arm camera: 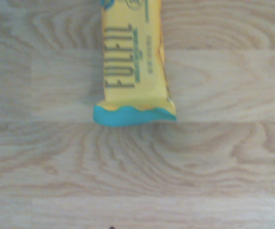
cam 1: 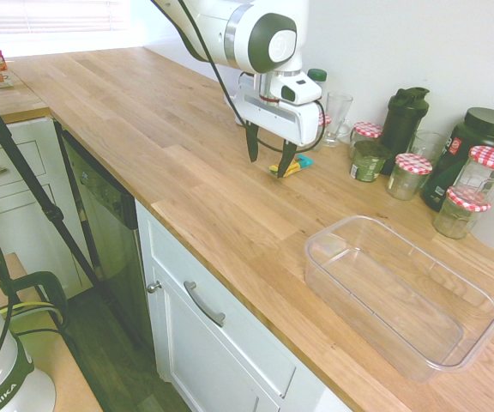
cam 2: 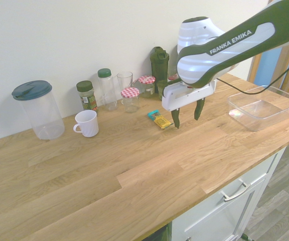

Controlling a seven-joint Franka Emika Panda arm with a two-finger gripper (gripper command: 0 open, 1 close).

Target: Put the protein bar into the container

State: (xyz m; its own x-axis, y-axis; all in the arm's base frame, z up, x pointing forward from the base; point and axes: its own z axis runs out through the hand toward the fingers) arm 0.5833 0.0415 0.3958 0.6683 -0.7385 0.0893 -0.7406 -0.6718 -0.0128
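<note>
The protein bar, yellow wrapper with a teal-blue end, lies flat on the wooden counter in front of the jars. It also shows as a small yellow strip behind one finger, and fills the upper middle of the wrist view. My gripper hangs open just above the counter, right beside the bar, with nothing between its fingers; from the other side the gripper stands just in front of the bar. The container, a clear lidless tub, stands empty near the counter's front edge, well away from the bar.
Glass jars with red-checked lids, a dark shaker bottle, a large dark tub, spice bottles and a glass line the wall. A white mug and a tall lidded clear jug stand further along.
</note>
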